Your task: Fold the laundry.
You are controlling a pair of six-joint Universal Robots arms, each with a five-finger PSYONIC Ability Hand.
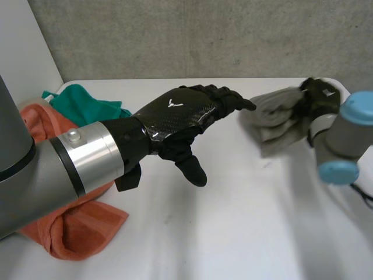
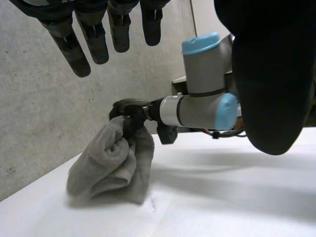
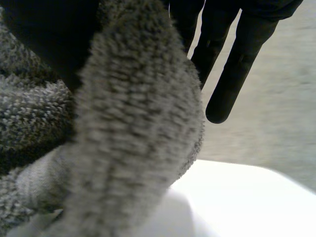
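Gripping the grey towel [image 1: 274, 119] by its top near the far right corner of the surface [image 1: 233, 221], the right hand [image 1: 319, 93] lets it hang, probably to open it; the left hand [image 1: 180, 114] hovers beside it, fingers [image 1: 230, 102] loose and empty, seemingly ready to take an edge

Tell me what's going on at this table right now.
A two-armed robot is working on laundry. Its right hand is shut on the top of a bunched grey terry towel at the far right of the white table; the towel's lower part seems to rest there. The left hand hovers open over the middle, reaching toward that towel, holding nothing. A crumpled orange towel and a green cloth wait by the left arm.
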